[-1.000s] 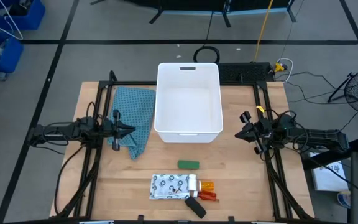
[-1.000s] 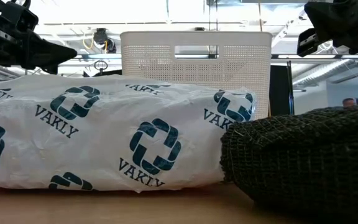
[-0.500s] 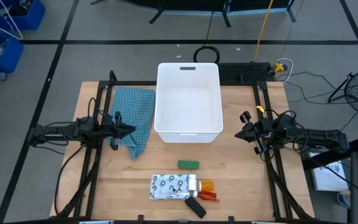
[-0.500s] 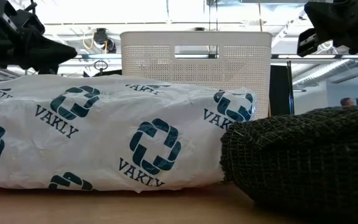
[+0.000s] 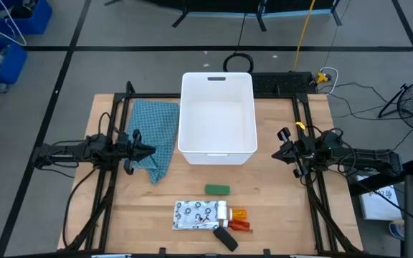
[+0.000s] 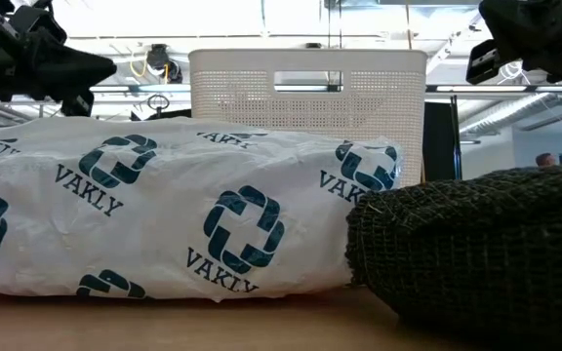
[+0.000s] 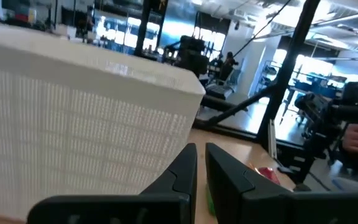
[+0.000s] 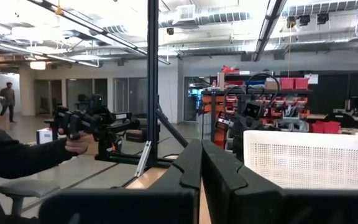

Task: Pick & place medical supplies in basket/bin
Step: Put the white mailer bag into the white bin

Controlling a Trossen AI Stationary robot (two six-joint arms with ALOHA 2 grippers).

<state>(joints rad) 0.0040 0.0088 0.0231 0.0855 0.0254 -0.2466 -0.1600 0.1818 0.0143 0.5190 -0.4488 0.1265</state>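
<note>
The white basket/bin (image 5: 218,115) stands at the table's far middle. Toward the near edge lie the medical supplies: a green block (image 5: 217,189), a white speckled pouch (image 5: 194,215), a small white bottle (image 5: 222,211), an orange-red bottle (image 5: 239,219) and a black oblong (image 5: 226,238). My left gripper (image 5: 151,150) hangs left of the bin, above the teal cloth (image 5: 156,132), shut and holding nothing. My right gripper (image 5: 275,154) hangs right of the bin, also shut with nothing in it. In the low view the pouch (image 6: 164,214) and the black oblong (image 6: 476,249) fill the foreground.
Black frame rails (image 5: 113,179) run along both sides of the table under the arms. Cables and a dark strip (image 5: 282,82) lie behind the bin. Blue crates (image 5: 6,36) stand on the floor at far left. A person's hand (image 8: 76,144) holding a device shows beyond the table.
My left gripper has rolled about the line it points along, staying where it was beside the bin. Nothing on the table has moved.
</note>
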